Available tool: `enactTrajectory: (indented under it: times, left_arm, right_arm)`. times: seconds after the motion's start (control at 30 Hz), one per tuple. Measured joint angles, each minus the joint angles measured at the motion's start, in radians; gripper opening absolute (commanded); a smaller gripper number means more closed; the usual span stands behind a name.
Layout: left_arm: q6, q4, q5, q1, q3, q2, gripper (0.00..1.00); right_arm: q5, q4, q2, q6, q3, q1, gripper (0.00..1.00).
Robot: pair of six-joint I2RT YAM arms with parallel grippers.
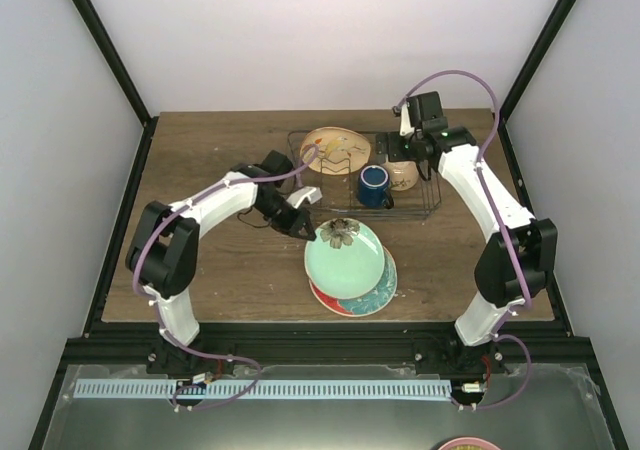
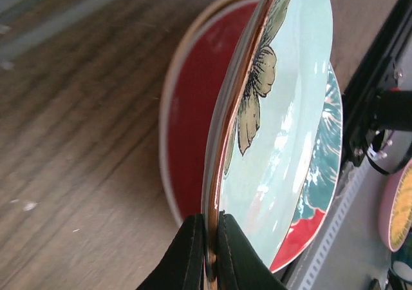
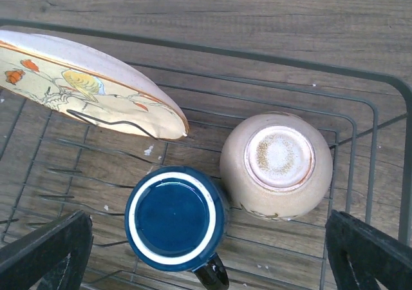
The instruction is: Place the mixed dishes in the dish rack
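Note:
My left gripper [image 1: 308,226] [image 2: 211,231] is shut on the back-left rim of the mint green plate [image 1: 345,255] [image 2: 283,109], which has a dark flower print. That edge is tilted up off the red plate with teal flower [image 1: 372,298] [image 2: 196,109] beneath it. The dark wire dish rack [image 1: 432,202] [image 3: 360,77] holds the cream-yellow bird plate [image 1: 335,150] [image 3: 90,87] leaning on a divider. It also holds the upside-down dark blue mug [image 1: 375,185] [image 3: 174,216] and the upside-down cream bowl [image 1: 403,175] [image 3: 277,164]. My right gripper [image 1: 404,154] [image 3: 206,258] hangs open above the mug and bowl.
The plate stack lies near the table's front edge, just in front of the rack. Black frame posts [image 1: 105,50] stand at the table's back corners. A pink dish [image 1: 470,443] [image 2: 399,206] lies below the table's front rail.

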State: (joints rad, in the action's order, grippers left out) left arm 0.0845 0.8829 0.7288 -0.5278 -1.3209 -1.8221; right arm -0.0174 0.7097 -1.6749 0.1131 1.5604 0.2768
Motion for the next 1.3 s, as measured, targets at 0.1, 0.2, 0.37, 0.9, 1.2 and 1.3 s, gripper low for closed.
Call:
enactTrajectory:
  times: [0.1, 0.2, 0.37, 0.9, 1.2, 1.3]
  left_arm:
    - [0.006, 0.013, -0.034, 0.04, -0.014, 0.008, 0.0]
    - [0.013, 0.026, -0.055, 0.079, -0.021, 0.026, 0.0]
    - [0.028, 0.074, -0.06, 0.144, -0.039, 0.076, 0.0]
    - [0.019, 0.047, -0.053, 0.209, -0.137, 0.136, 0.0]
    - [0.015, 0.044, -0.046, 0.263, -0.187, 0.137, 0.0]
    - [0.012, 0.042, -0.04, 0.266, -0.196, 0.137, 0.0]
  right_arm:
    - [-0.033, 0.0, 0.0, 0.001, 0.004, -0.006, 1.0]
    - [-0.1, -0.001, 0.0, 0.0, 0.004, -0.014, 1.0]
    - [-0.322, -0.018, 0.0, -0.02, 0.004, -0.027, 1.0]
    - [-0.856, 0.009, -0.021, -0.185, -0.089, -0.025, 0.87]
    - [-0.89, 0.028, -0.062, -0.256, -0.155, -0.013, 0.89]
    - [-0.904, 0.027, -0.082, -0.267, -0.17, 0.0, 0.88]
